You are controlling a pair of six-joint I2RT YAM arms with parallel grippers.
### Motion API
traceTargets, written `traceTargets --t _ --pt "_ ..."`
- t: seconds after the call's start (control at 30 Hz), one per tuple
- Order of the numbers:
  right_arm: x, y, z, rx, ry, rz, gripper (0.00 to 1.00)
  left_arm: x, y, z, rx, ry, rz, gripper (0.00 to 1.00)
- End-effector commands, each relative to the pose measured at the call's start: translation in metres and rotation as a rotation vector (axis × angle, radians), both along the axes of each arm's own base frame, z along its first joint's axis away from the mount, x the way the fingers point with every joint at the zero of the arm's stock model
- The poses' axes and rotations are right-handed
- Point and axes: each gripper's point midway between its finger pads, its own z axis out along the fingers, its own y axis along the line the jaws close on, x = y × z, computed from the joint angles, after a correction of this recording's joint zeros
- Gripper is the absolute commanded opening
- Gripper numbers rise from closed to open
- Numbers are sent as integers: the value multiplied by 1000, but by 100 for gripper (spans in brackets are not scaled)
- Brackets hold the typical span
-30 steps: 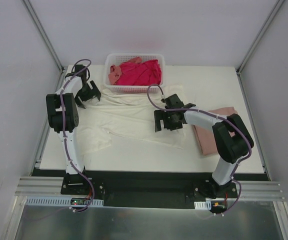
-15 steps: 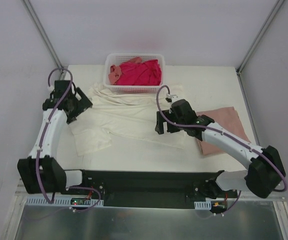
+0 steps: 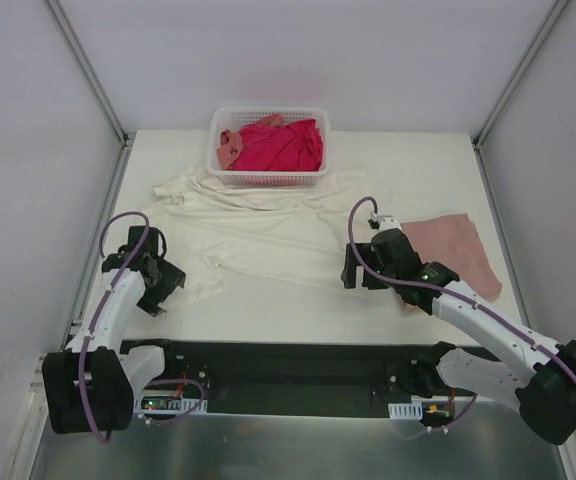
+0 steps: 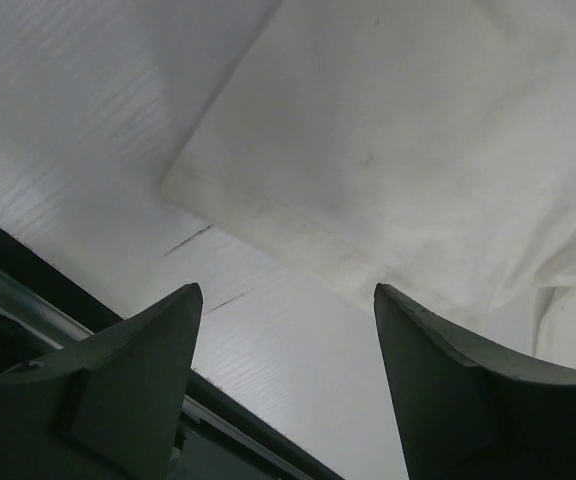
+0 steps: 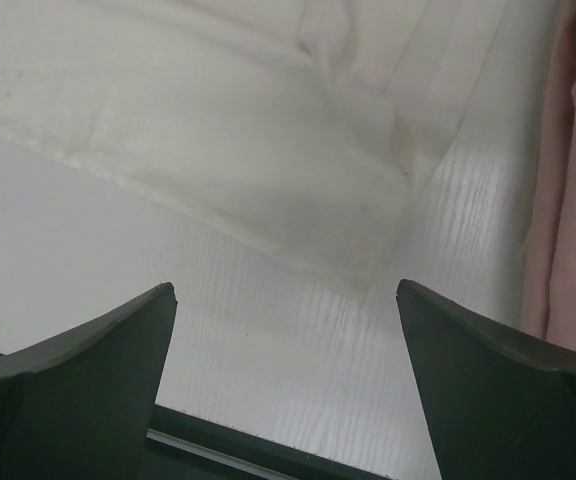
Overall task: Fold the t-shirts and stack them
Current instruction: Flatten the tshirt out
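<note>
A cream t-shirt point(image 3: 258, 225) lies spread and rumpled across the middle of the white table. Its near hem corners show in the left wrist view point(image 4: 388, 150) and the right wrist view point(image 5: 218, 120). A folded dusty pink t-shirt point(image 3: 448, 250) lies at the right, its edge in the right wrist view point(image 5: 568, 220). Magenta-red point(image 3: 283, 143) and salmon point(image 3: 228, 145) shirts fill the basket. My left gripper point(image 3: 163, 285) is open and empty just near of the cream shirt's left corner. My right gripper point(image 3: 360, 270) is open and empty near its right corner.
A white lattice basket point(image 3: 268, 178) stands at the back centre of the table. The table's near edge point(image 3: 298, 340) with a dark rail runs just below both grippers. Grey walls and metal posts enclose the sides.
Both arms have pulled back toward the near edge, from the far left and middle of the cream shirt to its near corners. The shirt lies flatter and more spread out.
</note>
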Motion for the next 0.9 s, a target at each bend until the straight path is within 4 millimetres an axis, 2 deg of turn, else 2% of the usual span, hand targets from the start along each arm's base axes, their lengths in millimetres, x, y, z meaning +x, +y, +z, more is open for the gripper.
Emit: traceTargets --t 0.0,0.1,0.2,0.37,0.47,0.5,0.63,0.87 --pt "4 -13 2 -18 -23 -33 97 -3 7 -14 36 49 68 66" --pt "5 -16 1 -26 -21 -29 97 7 5 -23 19 44 58 58" --pt "6 -19 -3 -37 -9 -38 97 12 -6 -32 -43 50 39 52" --pt "6 -23 -11 -45 16 -47 97 5 2 -50 4 140 56 49" --pt "7 -25 -12 -44 23 -53 97 3 8 -57 34 182 68 41" --pt "7 -27 -12 -45 22 -59 97 2 10 -58 43 192 68 38" --pt "3 -30 -14 -44 38 -67 97 1 8 -65 35 225 44 0" --pt "-17 -15 -31 21 150 -22 99 10 6 -54 27 147 2 0"
